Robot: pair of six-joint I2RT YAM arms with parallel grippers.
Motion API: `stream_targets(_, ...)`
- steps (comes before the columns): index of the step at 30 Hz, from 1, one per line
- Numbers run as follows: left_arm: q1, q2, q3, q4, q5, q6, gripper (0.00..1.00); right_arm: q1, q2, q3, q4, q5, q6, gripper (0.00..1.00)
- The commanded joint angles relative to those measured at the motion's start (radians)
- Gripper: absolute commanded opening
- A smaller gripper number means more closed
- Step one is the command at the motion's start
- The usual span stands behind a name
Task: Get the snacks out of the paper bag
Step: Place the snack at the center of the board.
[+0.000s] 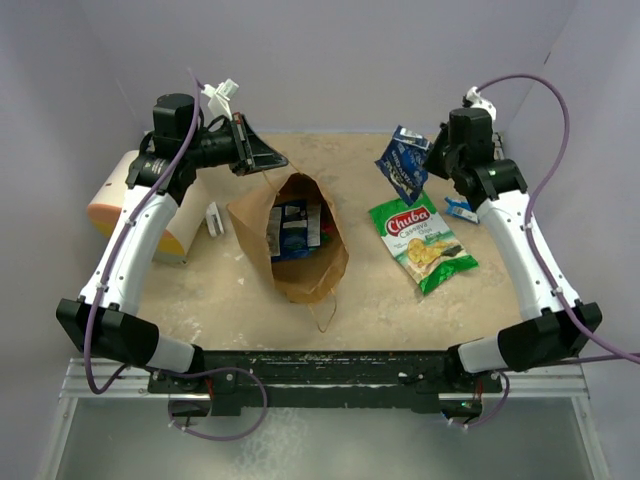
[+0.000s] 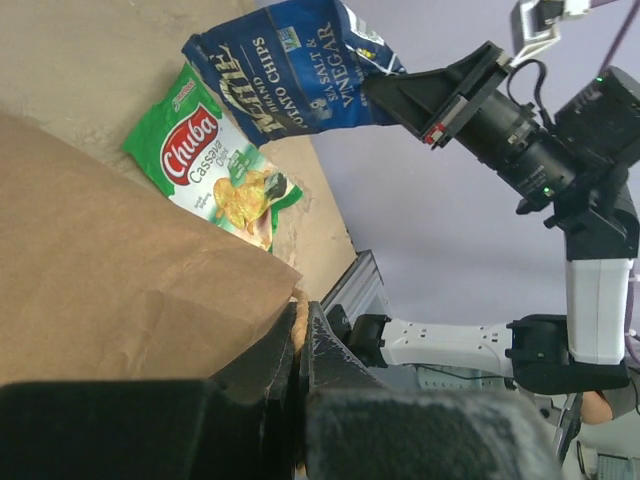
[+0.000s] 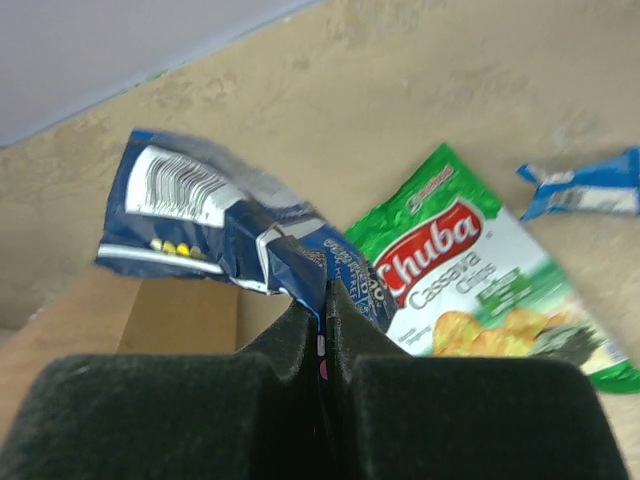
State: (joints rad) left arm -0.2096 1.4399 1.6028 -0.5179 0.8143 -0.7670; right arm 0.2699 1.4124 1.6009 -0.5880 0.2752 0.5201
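The brown paper bag point(image 1: 310, 268) stands open mid-table with several packets point(image 1: 294, 229) inside. My left gripper point(image 1: 262, 158) is shut on the bag's twisted handle point(image 2: 293, 322) at its far rim. My right gripper point(image 1: 432, 160) is shut on a dark blue chips packet point(image 1: 405, 165) and holds it in the air right of the bag; the packet also shows in the right wrist view point(image 3: 215, 215). A green-white Chuba packet point(image 1: 422, 243) lies on the table under it. A small blue packet point(image 1: 459, 208) lies beside the right arm.
A small white block point(image 1: 214, 218) stands left of the bag. A cream cylinder with an orange end point(image 1: 118, 200) lies at the far left under the left arm. Pale lavender walls close in the back and sides.
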Motion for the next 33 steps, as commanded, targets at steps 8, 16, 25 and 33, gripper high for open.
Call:
stream_targets(8,0.014,-0.028,0.039,0.058,0.008,-0.005,0.0,-0.096,0.04,-0.144,0.159,-0.252,0.546,0.0)
stream_targets(16,0.016,-0.035,0.044,0.037,0.017,0.017,0.0,-0.103,0.075,-0.195,0.187,-0.267,0.582,0.0)
stream_targets(25,0.019,-0.014,0.053,0.048,0.042,0.02,0.0,-0.103,0.057,-0.302,0.323,-0.1,0.611,0.0)
stream_targets(33,0.019,-0.009,0.054,0.048,0.05,0.018,0.0,-0.103,0.044,-0.455,0.451,0.055,0.641,0.0)
